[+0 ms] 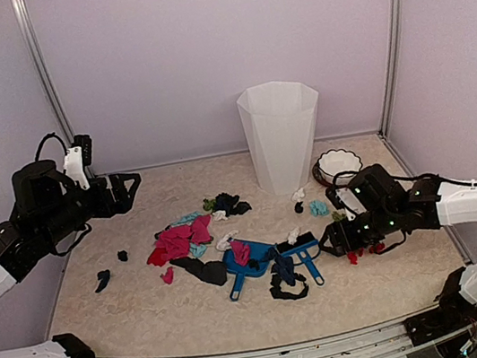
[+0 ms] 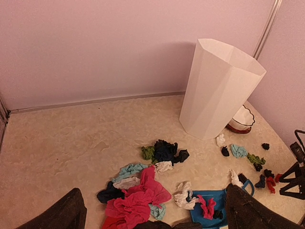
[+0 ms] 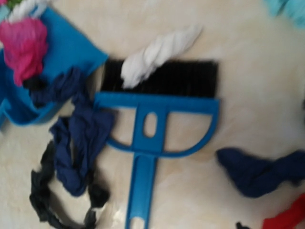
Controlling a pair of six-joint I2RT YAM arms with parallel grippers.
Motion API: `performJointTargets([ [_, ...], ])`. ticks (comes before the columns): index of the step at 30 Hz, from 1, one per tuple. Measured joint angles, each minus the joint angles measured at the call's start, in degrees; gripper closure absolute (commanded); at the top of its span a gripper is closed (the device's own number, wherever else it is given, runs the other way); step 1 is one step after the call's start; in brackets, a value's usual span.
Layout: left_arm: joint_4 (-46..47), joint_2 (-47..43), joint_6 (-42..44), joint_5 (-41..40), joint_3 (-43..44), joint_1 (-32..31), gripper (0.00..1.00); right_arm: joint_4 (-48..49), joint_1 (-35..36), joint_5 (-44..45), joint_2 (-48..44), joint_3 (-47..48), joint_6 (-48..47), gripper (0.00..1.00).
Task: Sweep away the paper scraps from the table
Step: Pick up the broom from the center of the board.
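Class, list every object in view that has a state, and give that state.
White faceted bin: upright, open-topped.
Blue plastic brush: lying flat.
Blue plastic dustpan: flat, holding scraps.
White scalloped bowl: upright.
Crumpled coloured paper scraps: scattered, unswept.
Left gripper: fingers open, raised.
Right gripper: low, partly open, any movement of the fingers unclear.

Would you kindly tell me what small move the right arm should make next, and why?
I would probably lower the right fingers onto the blue brush's handle and close them there. The brush lies flat on the table just below that wrist camera, nothing holding it, and paper scraps lie scattered around the dustpan.
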Motion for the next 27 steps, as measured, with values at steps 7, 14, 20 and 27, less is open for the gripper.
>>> performJointTargets([
  [7,-0.02,0.20,-0.02,-0.26,0.00,-0.02,0.01,-0.74,5.57,2.14,6.75,1.01,2.91,0.33],
  [14,-0.04,0.20,-0.02,-0.48,0.00,-0.04,0.01,-1.88,8.48,4.70,13.40,2.73,6.34,0.36],
  [20,-0.07,0.17,-0.02,-0.85,0.00,-0.35,0.01,-2.51,10.21,6.82,18.21,5.40,8.44,0.37],
  [27,-0.46,0.09,0.00,-1.70,0.00,-1.03,0.01,-2.58,11.04,8.57,21.35,6.84,9.75,0.43],
])
